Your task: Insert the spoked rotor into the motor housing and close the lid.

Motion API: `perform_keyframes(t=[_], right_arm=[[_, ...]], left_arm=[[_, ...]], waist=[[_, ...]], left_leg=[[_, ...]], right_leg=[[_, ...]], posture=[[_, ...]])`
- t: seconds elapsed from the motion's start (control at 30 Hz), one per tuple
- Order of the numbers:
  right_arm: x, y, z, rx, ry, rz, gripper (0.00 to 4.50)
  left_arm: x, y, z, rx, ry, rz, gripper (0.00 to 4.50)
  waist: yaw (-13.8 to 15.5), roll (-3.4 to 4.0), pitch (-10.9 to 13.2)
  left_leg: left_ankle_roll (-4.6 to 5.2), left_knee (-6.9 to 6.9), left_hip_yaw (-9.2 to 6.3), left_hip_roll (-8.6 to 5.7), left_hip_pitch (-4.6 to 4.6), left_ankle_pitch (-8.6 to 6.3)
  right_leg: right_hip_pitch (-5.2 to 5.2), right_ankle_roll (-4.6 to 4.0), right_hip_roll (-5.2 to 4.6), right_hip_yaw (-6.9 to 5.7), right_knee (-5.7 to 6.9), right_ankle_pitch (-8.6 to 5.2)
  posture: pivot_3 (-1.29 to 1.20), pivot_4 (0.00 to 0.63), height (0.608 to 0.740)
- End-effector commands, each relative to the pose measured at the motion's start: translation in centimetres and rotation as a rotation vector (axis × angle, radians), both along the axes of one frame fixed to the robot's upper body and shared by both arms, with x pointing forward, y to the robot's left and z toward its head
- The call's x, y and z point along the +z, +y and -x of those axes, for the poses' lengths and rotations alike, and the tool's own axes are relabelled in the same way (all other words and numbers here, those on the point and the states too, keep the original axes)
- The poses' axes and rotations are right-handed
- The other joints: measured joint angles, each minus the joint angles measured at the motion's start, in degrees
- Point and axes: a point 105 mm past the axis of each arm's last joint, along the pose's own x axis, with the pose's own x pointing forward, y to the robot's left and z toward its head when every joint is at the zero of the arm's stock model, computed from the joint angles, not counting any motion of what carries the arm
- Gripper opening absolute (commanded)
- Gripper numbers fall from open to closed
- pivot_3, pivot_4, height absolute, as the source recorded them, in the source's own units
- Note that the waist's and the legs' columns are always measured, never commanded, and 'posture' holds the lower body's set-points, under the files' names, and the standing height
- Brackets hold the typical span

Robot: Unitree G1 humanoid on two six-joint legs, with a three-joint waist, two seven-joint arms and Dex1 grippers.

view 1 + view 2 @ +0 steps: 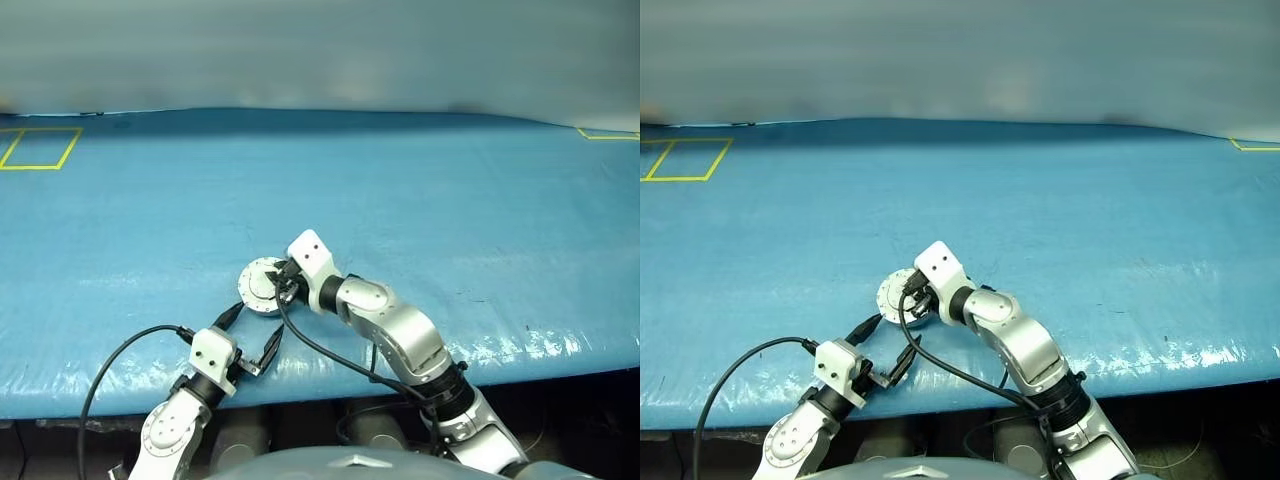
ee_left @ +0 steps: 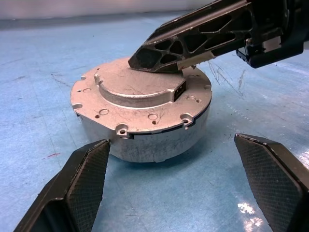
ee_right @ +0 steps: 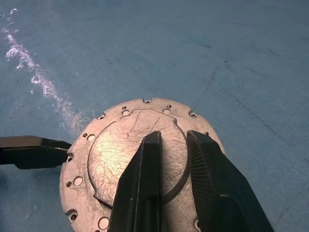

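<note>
On the blue table (image 1: 450, 210), one lidded motor housing (image 2: 145, 135) sits; right gripper (image 3: 174, 140) nearly closed above, left gripper (image 2: 169, 159) wide.

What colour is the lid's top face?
Bare silvery-grey metal lid, finely scratched, with small holes round its rim; clearest in the right wrist view.

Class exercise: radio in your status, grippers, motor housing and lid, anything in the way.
Left gripper open, jaws flanking the motor housing, not touching. Right gripper jaws nearly together, tips resting on the lid, which sits flat on the housing. Nothing in the way on the blue table.
</note>
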Motion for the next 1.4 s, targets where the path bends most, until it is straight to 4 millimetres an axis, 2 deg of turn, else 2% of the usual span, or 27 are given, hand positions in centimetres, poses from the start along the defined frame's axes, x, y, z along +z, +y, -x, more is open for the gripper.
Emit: perform_keyframes(t=[0.03, 0.1, 0.2, 0.47, 0.5, 1.1, 1.2, 1.27, 1.3, 1.4], right_arm=[[0.5, 1.0, 1.1, 0.058, -0.015, -0.033, 1.04], [1.0, 1.1, 1.2, 0.07, -0.017, -0.057, 1.04], [1.6, 1.2, 0.9, 0.064, -0.056, -0.072, 1.67], [2.1, 1.4, 0.8, 0.064, -0.105, -0.071, 4.34], [2.1, 1.4, 0.8, 0.065, -0.11, -0.066, 4.49], [-0.7, 1.2, 0.7, 0.042, -0.091, 0.008, 4.49], [-0.9, 1.1, 0.4, 0.028, -0.1, 0.021, 3.92], [-1.0, 1.0, 0.3, 0.025, -0.102, 0.027, 3.22], [-0.9, 1.0, 0.4, 0.026, -0.099, 0.024, 3.03], [-0.8, 1.1, 0.4, 0.033, -0.1, 0.023, 3.03]], left_arm=[[1.1, -0.5, -0.1, -0.016, -0.042, 0.004, 4.5], [1.1, -0.5, -0.1, -0.017, -0.042, 0.005, 4.5], [1.1, -0.5, -0.1, -0.017, -0.041, 0.005, 4.5], [1.1, -0.5, -0.2, -0.013, -0.04, 0.006, 4.5], [1.1, -0.5, -0.2, -0.013, -0.04, 0.006, 4.5], [1.2, -0.5, -0.2, -0.009, -0.04, 0.006, 4.5], [1.3, -0.6, -0.2, -0.009, -0.042, 0.005, 4.5], [1.3, -0.6, -0.2, -0.009, -0.042, 0.005, 4.5], [1.3, -0.6, -0.2, -0.009, -0.043, 0.006, 4.5], [1.4, -0.6, -0.2, -0.011, -0.044, 0.006, 4.5]], waist=[[-0.03, 0.0, 0.0], [0.0, 0.0, -0.01], [0.09, -0.01, 0.0], [0.12, -0.01, 0.0], [0.12, -0.01, 0.0], [0.13, -0.01, -0.01], [0.13, -0.01, -0.01], [0.13, -0.02, -0.01], [0.13, -0.02, -0.01], [0.13, -0.02, -0.01]], left_leg=[[0.0, -0.01, 0.0, 0.0, 0.0, 0.0], [0.0, 0.0, -0.01, 0.0, 0.0, 0.0], [0.0, 0.02, 0.0, 0.0, 0.0, 0.0], [0.0, 0.04, -0.01, 0.0, 0.0, 0.0], [0.0, 0.04, -0.01, 0.0, -0.01, 0.0], [0.0, 0.04, -0.01, 0.0, 0.02, 0.0], [0.0, 0.04, -0.01, 0.0, 0.02, 0.0], [0.0, 0.04, -0.01, 0.0, 0.04, 0.0], [0.0, 0.04, -0.01, 0.0, 0.05, 0.0], [0.0, 0.04, -0.01, 0.0, 0.08, 0.0]], right_leg=[[0.0, 0.0, 0.0, 0.0, 0.01, 0.0], [0.0, 0.0, 0.01, 0.0, 0.01, 0.0], [0.01, 0.0, 0.0, 0.0, 0.01, 0.0], [-0.02, 0.04, -0.01, -0.01, 0.0, -0.02], [-0.01, 0.01, -0.01, -0.01, 0.01, -0.01], [-0.01, 0.02, 0.0, -0.01, 0.01, -0.01], [0.0, 0.01, 0.0, -0.01, 0.02, -0.01], [0.0, 0.02, 0.0, -0.01, 0.01, -0.01], [-0.01, 0.02, 0.0, -0.01, 0.01, -0.01], [-0.01, 0.02, 0.0, -0.01, 0.01, -0.01]], posture=[[0.0, 0.15, 0.74], [0.0, 0.15, 0.74], [0.0, 0.15, 0.74], [0.0, 0.15, 0.74], [0.0, 0.15, 0.74], [0.0, 0.15, 0.74], [0.0, 0.15, 0.74], [0.0, 0.15, 0.74], [0.0, 0.15, 0.74], [0.0, 0.15, 0.74]])
